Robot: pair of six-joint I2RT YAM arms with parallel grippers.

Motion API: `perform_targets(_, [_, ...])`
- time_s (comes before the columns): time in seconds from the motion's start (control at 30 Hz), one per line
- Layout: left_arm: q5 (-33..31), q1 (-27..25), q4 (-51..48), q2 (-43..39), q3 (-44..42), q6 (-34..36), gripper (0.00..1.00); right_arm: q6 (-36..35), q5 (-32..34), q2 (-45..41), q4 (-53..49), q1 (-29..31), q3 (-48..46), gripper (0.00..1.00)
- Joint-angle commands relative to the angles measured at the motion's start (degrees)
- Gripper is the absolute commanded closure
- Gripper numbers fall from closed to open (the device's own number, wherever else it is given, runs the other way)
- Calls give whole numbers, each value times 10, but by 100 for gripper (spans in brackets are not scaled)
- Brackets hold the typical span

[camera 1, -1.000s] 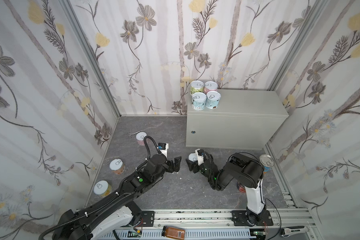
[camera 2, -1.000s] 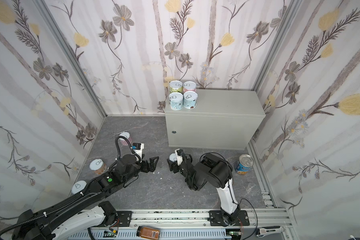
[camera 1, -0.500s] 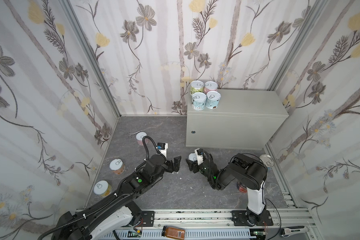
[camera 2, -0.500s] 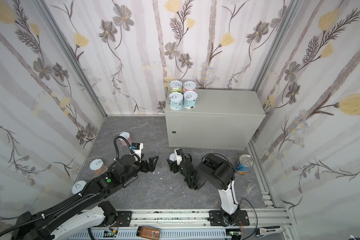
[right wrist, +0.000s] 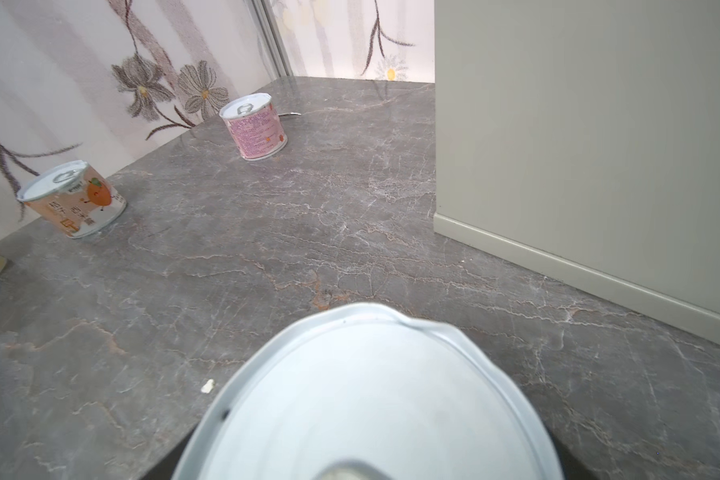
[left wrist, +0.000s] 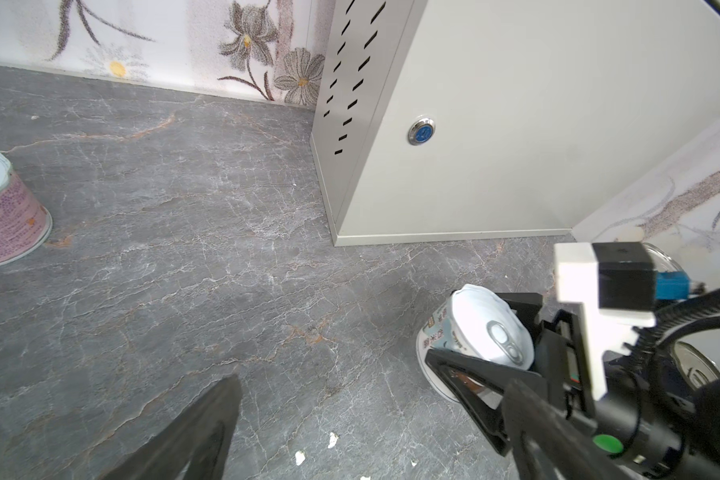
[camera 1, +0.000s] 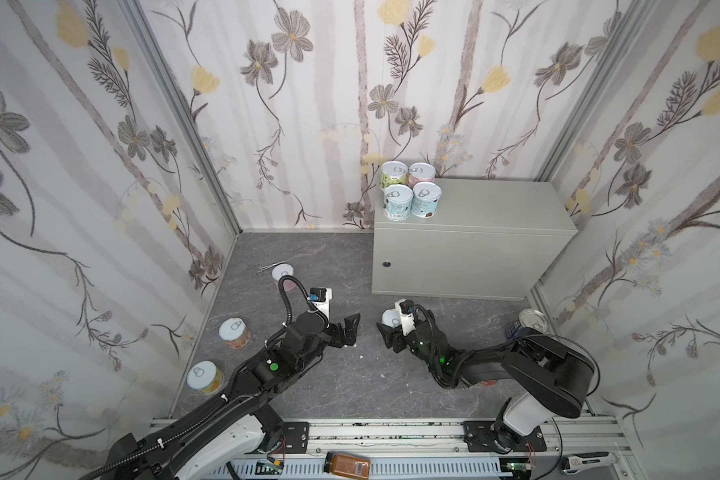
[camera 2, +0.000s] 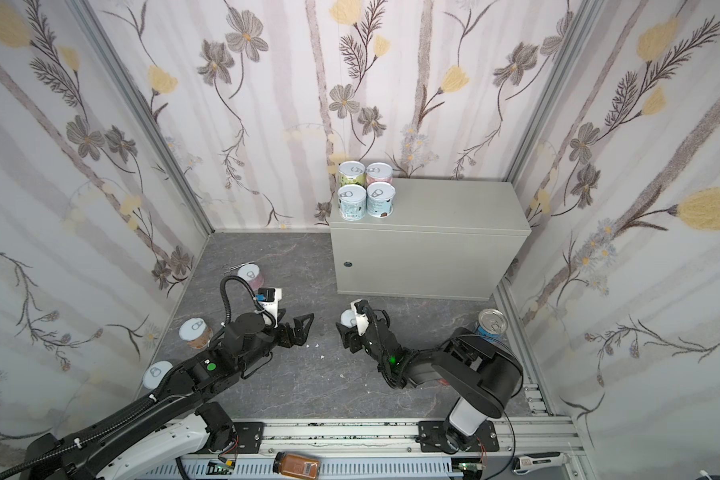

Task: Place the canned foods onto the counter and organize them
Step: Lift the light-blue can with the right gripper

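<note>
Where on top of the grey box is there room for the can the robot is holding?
The held can fits almost anywhere: the top of the counter is bare from the four cans across to its end by the right wall. Only its left end is crowded, where those four stand packed in a square.

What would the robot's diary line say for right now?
right gripper: shut on short can on floor | left gripper: open, empty | counter: four short cans, one corner
</note>
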Motion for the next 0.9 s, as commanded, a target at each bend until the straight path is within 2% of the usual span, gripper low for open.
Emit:
perform_targets(0.0, [4,1,1,-9,-6,-15,0,2,10,-72,-107,3,14,37])
perform_targets(0.3, [4,1,-7,1,8,-11,0,12,24,-307,-347,5,36,36])
perform_targets(0.53, [16,1,-28,22,32,1,0,13,65,-461,-512,4,76,37])
perform_targets(0.7, [20,0,-32,24,41,1,0,6,76,-525,-616,3,134,36])
perform_targets(0.87, [28,1,-44,37,59,12,0,-5,93,-539,-703,1,221,37])
